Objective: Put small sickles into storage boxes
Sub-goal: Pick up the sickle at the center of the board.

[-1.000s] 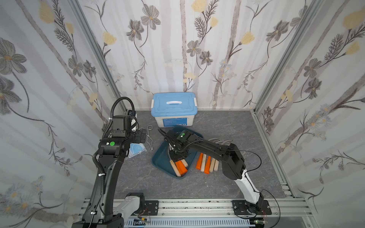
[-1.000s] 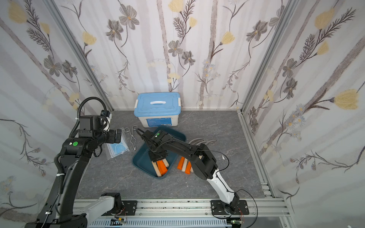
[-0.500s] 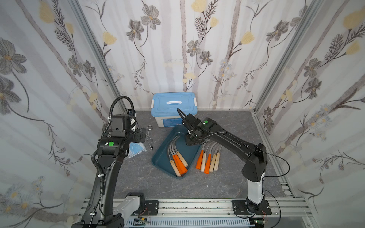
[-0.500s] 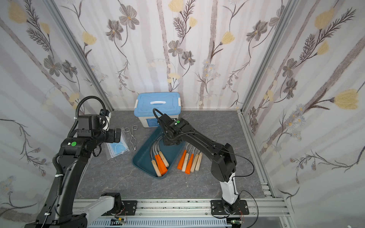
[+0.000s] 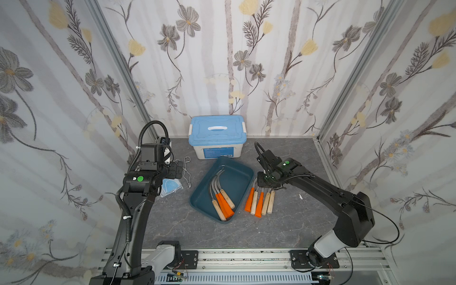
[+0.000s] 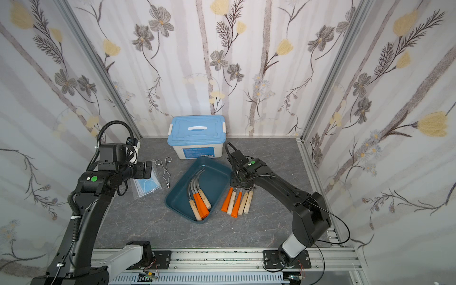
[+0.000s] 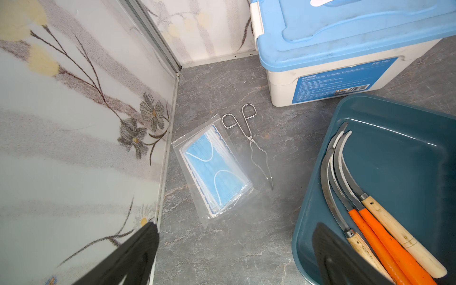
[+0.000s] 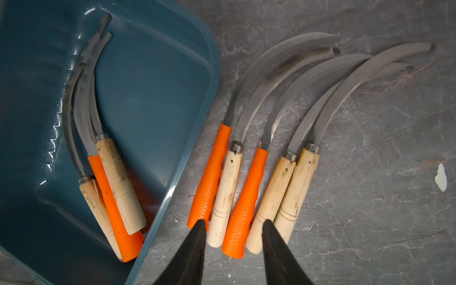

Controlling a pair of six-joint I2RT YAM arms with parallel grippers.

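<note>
in both top views the teal tray (image 5: 237,180) sits at the centre of the frame. four sickles (image 5: 222,198) lie bunched in its lower left part, handles toward the bottom edge. just right of the tray, five more sickles (image 5: 260,201) lie in a row on the grey table (image 5: 283,222). the right gripper (image 8: 234,222) hovers over their handles, fingers slightly apart, gripping nothing. the left gripper (image 7: 234,225) hangs at centre left near the mask packet (image 5: 172,188), fingers spread wide, empty.
</note>
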